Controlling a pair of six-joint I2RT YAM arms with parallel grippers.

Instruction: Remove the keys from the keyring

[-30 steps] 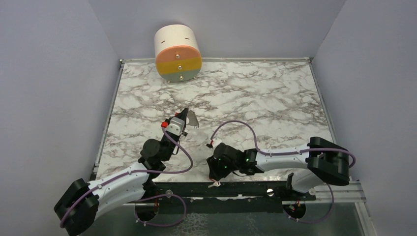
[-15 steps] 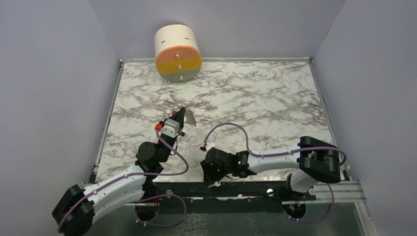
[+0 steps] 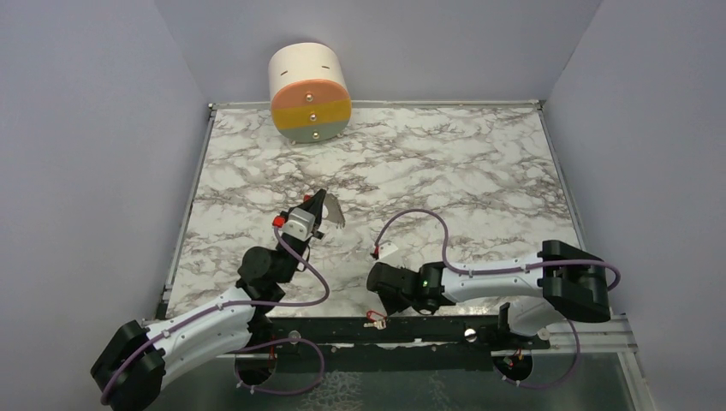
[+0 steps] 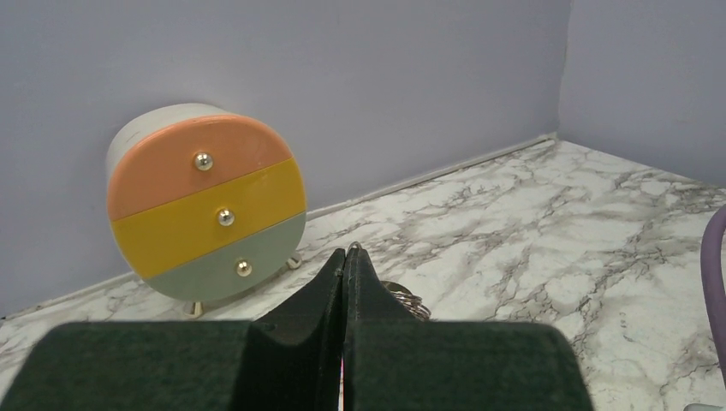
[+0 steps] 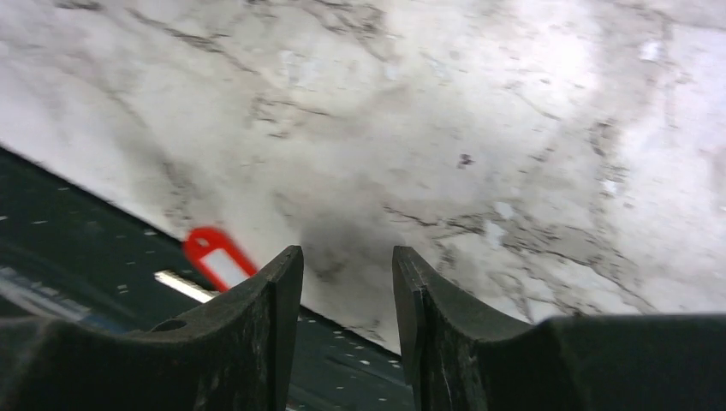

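From above, my left hand (image 3: 319, 204) sits well in front of the round drawer unit (image 3: 310, 92), on the near side of the desk (image 3: 479, 171). It is pinched shut on the keyring (image 3: 334, 214), whose metal pokes out past the tips. My right hand (image 3: 383, 310) is farther from the drawer unit, at the desk's near edge, with a red-tagged key (image 3: 374, 321) just beyond it on the black strip (image 3: 445, 327).

Left wrist: fingers pressed together, keyring (image 4: 404, 300) coils just right of them, drawer unit (image 4: 205, 210) beyond.

Right wrist: fingers (image 5: 282, 291) partly apart, gripping nothing. The red-tagged key (image 5: 218, 259) lies just left of them.
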